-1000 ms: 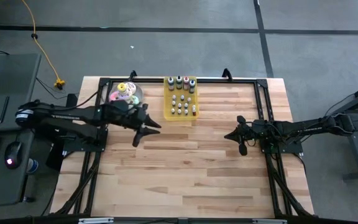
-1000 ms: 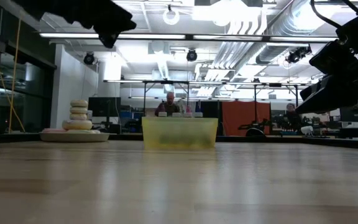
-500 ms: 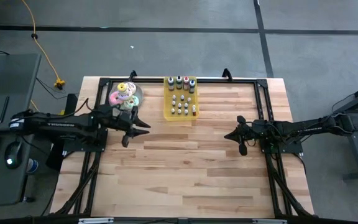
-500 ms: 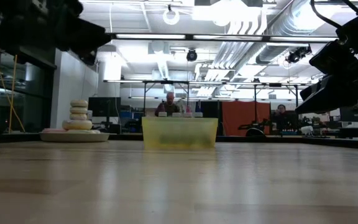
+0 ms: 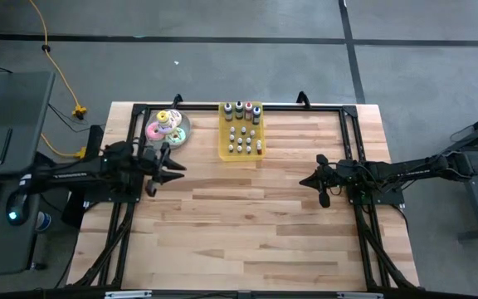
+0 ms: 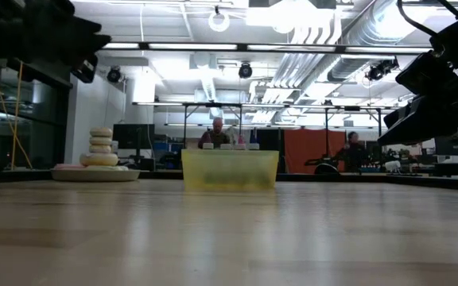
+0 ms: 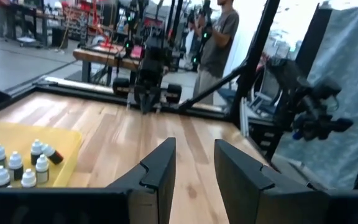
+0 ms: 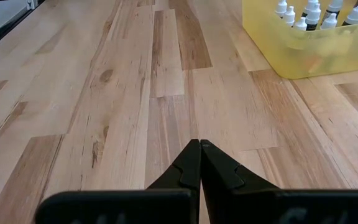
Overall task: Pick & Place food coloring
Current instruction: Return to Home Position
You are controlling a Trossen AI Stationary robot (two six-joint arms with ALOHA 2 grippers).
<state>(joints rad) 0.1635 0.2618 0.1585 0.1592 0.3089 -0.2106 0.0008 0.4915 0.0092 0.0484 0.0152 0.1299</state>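
The food coloring bottles (image 5: 242, 131) stand upright in a yellow tray (image 5: 225, 148) near the table's far edge. They are mostly pale with whitish caps; a few larger, darker ones stand in the far row. They also show in the left wrist view (image 7: 17, 165) and the right wrist view (image 8: 312, 14). My left gripper (image 5: 166, 178) is open, above the table's left part, left of the tray and near the donut plate; it holds nothing (image 7: 194, 163). My right gripper (image 5: 304, 182) is shut and empty (image 8: 199, 147), over the table's right part, right of the tray.
A plate of stacked iced donuts (image 5: 167, 127) sits left of the tray and close to my left gripper; it also shows in the low view (image 6: 95, 159). Bare wooden boards (image 5: 247, 224) lie between the arms and toward the near edge. A person (image 7: 219, 37) stands beyond the table.
My left arm has drawn back toward the table's left edge, away from the tray, with its gripper still open and empty. The bottles and the tray have stayed where they were.
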